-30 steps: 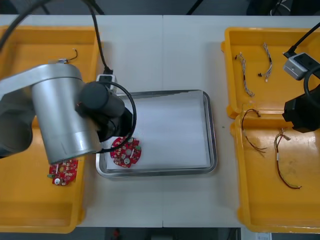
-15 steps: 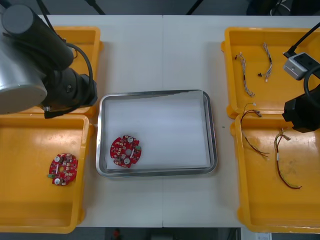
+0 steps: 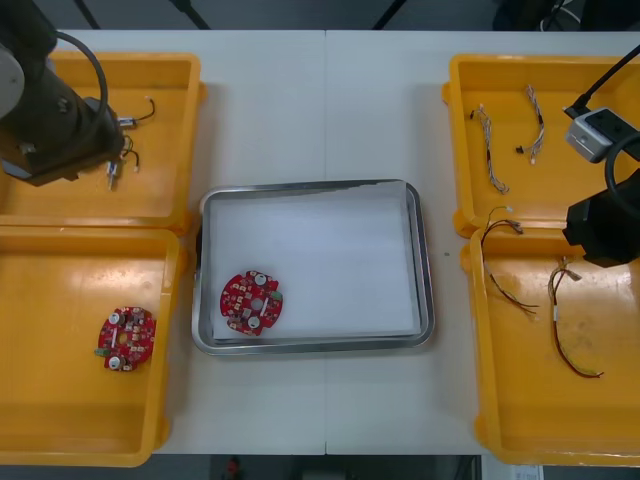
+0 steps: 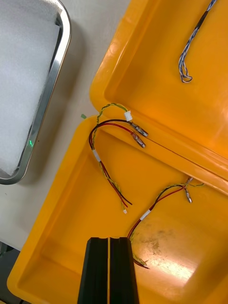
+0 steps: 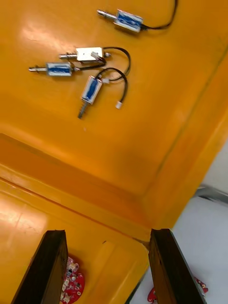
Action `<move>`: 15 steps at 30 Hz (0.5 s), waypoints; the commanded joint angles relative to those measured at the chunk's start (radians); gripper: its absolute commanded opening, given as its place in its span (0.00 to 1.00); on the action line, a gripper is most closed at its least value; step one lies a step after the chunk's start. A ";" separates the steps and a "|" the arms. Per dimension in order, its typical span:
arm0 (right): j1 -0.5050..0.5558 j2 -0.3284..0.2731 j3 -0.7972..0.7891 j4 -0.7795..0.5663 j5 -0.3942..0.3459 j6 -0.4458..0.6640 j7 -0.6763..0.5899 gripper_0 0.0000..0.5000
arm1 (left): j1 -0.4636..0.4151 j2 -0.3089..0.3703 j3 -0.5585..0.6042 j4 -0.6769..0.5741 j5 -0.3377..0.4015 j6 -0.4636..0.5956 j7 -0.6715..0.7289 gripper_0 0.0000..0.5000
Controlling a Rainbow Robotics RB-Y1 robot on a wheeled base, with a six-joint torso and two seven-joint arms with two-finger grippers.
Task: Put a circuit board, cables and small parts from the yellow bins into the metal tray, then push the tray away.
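**Board in the tray, left arm over the small parts**

From where I stand, the light table carries two yellow bins at each side and the metal tray between them, white inside. The left arm hangs over the far left bin. The left gripper has its fingers spread wide and nothing between them, poised near the wall that divides this bin from the near one. The right gripper waits above the near right bin, fingers pressed together and empty.

One circuit board already lies in the tray's near left corner. A spare board sits in the near left bin. No cable is in the tray yet. The red and yellow cables lie loose below the right gripper, and the twisted blue and white cables are in the bin beyond.

I'd say a small part comes next. Four small metal parts lie ahead of the open fingers, each trailing a thin black lead. Three are bunched with their leads looping close. The farthest one lies apart and looks the cleaner pick. The fingers should straddle its body across the narrow way and come straight down. A slow lift would show any neighbour's lead dragging along.
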 commanded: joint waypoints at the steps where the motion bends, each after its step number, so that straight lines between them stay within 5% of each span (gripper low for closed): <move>1: 0.004 -0.055 0.017 -0.009 -0.046 0.003 -0.027 0.72 | -0.039 0.051 0.074 0.080 0.018 -0.006 -0.171 1.00; 6: 0.018 -0.074 0.018 -0.009 -0.061 0.003 -0.024 1.00 | -0.041 0.053 0.096 0.159 0.018 -0.043 -0.239 1.00; 15: 0.112 -0.074 0.017 -0.009 -0.001 -0.075 -0.012 1.00 | -0.055 0.058 0.108 0.310 0.018 -0.130 -0.371 1.00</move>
